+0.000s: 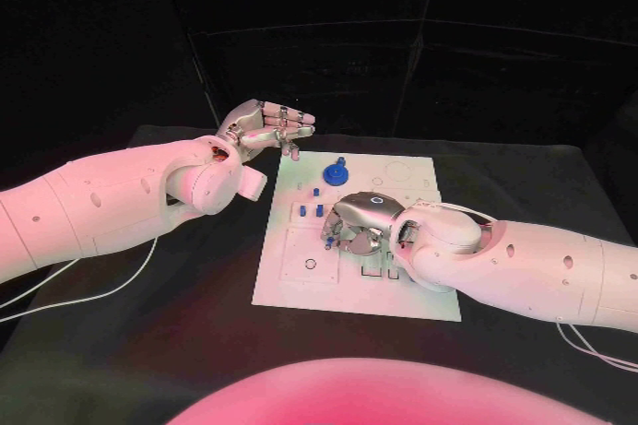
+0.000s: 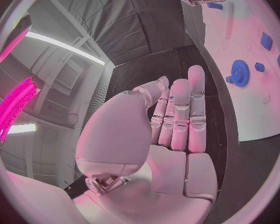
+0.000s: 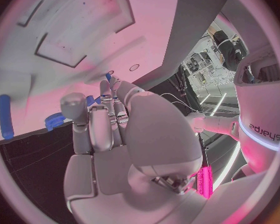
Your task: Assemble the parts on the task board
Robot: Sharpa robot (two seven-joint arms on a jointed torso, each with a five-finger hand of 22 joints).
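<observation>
Fingers of the right silver many-fingered hand point(image 1: 357, 226) curled over the middle of the white rectangular task board point(image 1: 300, 279), tips near small blue plastic pegs point(image 1: 316, 210); whether a piece is pinched between them cannot be told, since palm and knuckles cover the tips in the head view and the right wrist view shows only fingers pressed together near a blue bit. Just beyond those tips in the right wrist view: a ribbed blue piece point(image 3: 54, 120) at the board's edge and a longer blue rod point(image 3: 4, 115) lying flat, apart from the fingers.

Fingers of the left silver many-fingered hand point(image 1: 266, 128) straight and side by side, holding nothing, raised off the black table point(image 1: 147, 342) just past the board's far left corner. Near it on the board, a round blue toothed gear point(image 1: 336, 173), lying flat by the look of it; same gear seen in the left wrist view point(image 2: 240, 72).

Step in hand, as a judgement: seating or picking a small peg at mid-board. Next move likely calls for fine alignment over a hole, with care not to knock neighbouring pegs.
</observation>
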